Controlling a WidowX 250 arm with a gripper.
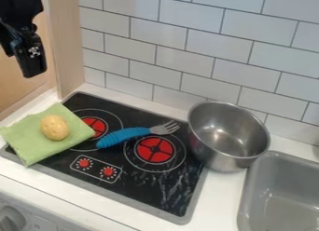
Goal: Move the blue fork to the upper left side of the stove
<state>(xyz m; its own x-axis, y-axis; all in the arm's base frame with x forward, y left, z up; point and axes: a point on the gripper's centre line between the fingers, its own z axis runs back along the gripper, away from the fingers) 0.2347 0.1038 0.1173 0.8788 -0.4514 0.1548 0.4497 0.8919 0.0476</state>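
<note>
High at the upper left hangs the black gripper (30, 62), above and well apart from the stove; how its fingers stand cannot be made out. The blue fork (128, 135) lies across the middle of the black stove (128, 169), between the two red burners. Its blue handle points to the lower left and its metal tines to the upper right, over the back edge of the right burner. Nothing holds the fork.
A green cloth (31, 131) covers the stove's left corner, with a yellow potato (55, 127) on it. A metal pot (228, 136) stands at the stove's right edge, beside the grey sink (250, 197). Behind rises a tiled wall; a wooden panel (64, 39) stands at the left.
</note>
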